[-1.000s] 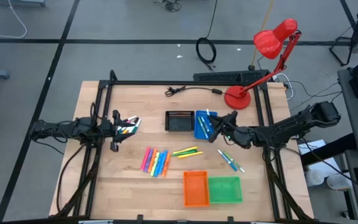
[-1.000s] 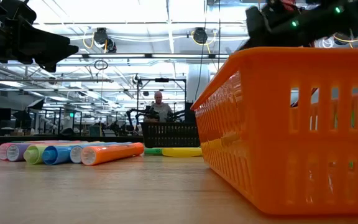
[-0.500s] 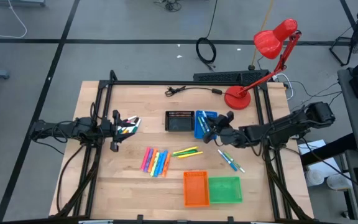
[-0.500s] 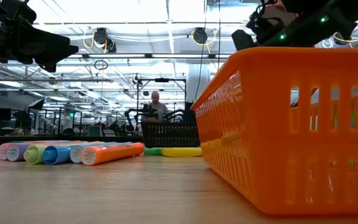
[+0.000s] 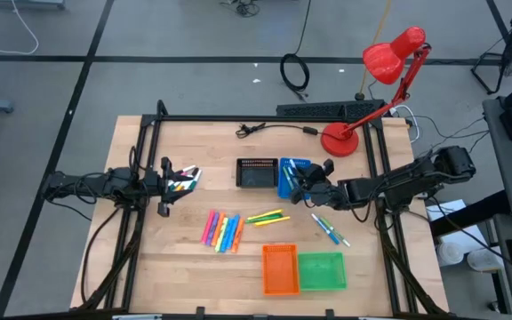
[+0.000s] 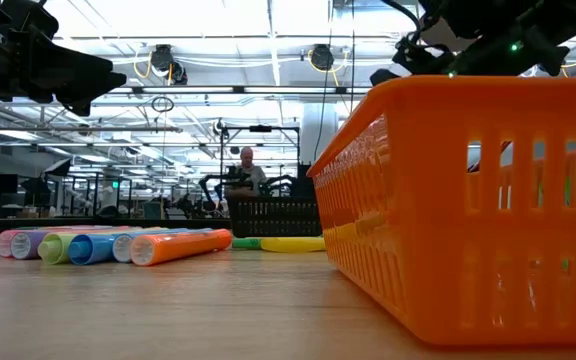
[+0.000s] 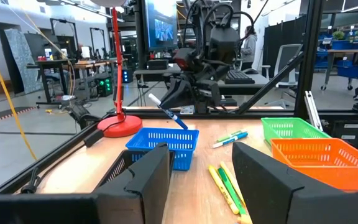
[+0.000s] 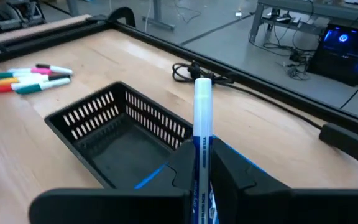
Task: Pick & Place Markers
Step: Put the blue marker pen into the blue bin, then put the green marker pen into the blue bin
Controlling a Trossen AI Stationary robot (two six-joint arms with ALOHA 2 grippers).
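Observation:
My right gripper (image 5: 307, 182) hovers over the blue tray (image 5: 290, 178), shut on a white-bodied blue marker (image 8: 202, 134). It also shows in the left wrist view (image 7: 168, 112), above the blue tray (image 7: 163, 147). My left gripper (image 5: 164, 187) is open and empty near the table's left side, next to a small cluster of markers (image 5: 184, 178) lying on the table. More markers lie flat: a bright row (image 5: 223, 231), a yellow-green trio (image 5: 268, 217) and a blue-green pair (image 5: 330, 228). My right gripper pinches the marker's body (image 8: 201, 163) between its two fingers, which lie along it. The long white cap end (image 8: 202, 93) sticks out beyond the fingertips. In the left wrist view the marker (image 7: 168, 112) is tilted and lifted clear above the blue tray.
A black tray (image 5: 256, 173) stands left of the blue one. An orange tray (image 5: 280, 268) and a green tray (image 5: 321, 271) sit near the front edge. A red desk lamp (image 5: 389, 71) and a cable (image 5: 274, 130) are at the back. A person (image 6: 241, 170) is far behind the table.
My right gripper has gone a little toward the table's left and near edge with the marker, staying over the blue tray.

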